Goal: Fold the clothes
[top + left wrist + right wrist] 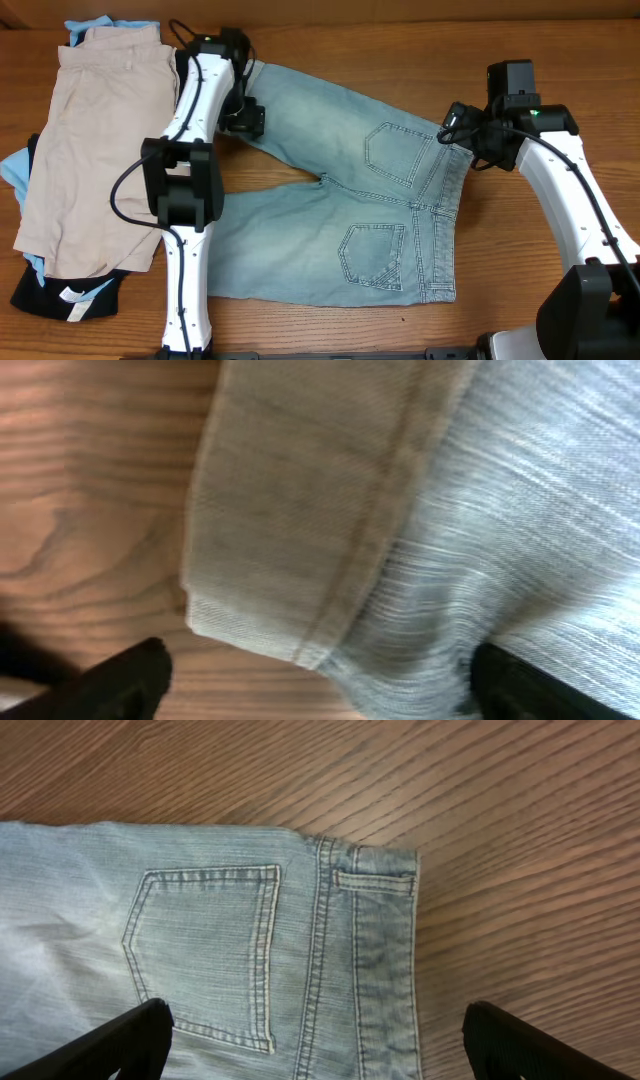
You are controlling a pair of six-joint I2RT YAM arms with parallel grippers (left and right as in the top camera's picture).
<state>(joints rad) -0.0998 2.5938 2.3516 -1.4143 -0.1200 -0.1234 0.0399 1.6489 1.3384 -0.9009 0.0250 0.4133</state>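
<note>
The light-blue denim shorts (350, 210) lie flat on the wooden table, back pockets up, waistband to the right, legs to the left. My left gripper (243, 118) is open at the cuff of the upper leg; the left wrist view shows the rolled cuff (300, 540) between its open fingers (315, 685). My right gripper (462, 128) is open above the upper waistband corner; the right wrist view shows a back pocket (205, 950) and the waistband (385, 960) between its spread fingers (315, 1040). Neither gripper holds anything.
Beige khaki shorts (90, 140) lie at the left on top of a light-blue cloth (18, 165) and a black garment (55, 295). Bare wood (560, 60) shows around the denim shorts.
</note>
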